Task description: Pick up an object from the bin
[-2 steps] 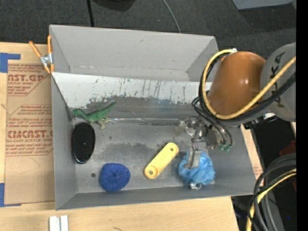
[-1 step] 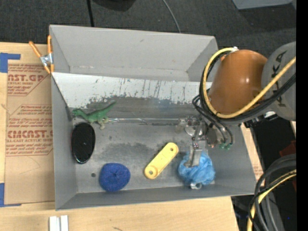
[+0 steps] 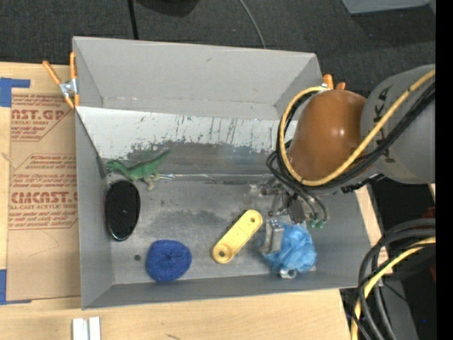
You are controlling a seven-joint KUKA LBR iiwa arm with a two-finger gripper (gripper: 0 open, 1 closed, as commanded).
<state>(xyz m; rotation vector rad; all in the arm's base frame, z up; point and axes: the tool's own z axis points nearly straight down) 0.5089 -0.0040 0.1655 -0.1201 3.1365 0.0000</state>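
The end effector (image 3: pixel 277 231) is seen at the left edge of the blue wad (image 3: pixel 297 252); whether it is clenched cannot be told.

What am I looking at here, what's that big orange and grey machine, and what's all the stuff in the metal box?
It is a robot arm reaching in from the right, seen by one camera above a grey metal bin. On the bin floor lie a green toy lizard, a black oval, a blue woolly ball, a yellow plastic piece and a crumpled light-blue thing. The jaws are low beside the light-blue thing; whether they grip it cannot be told.
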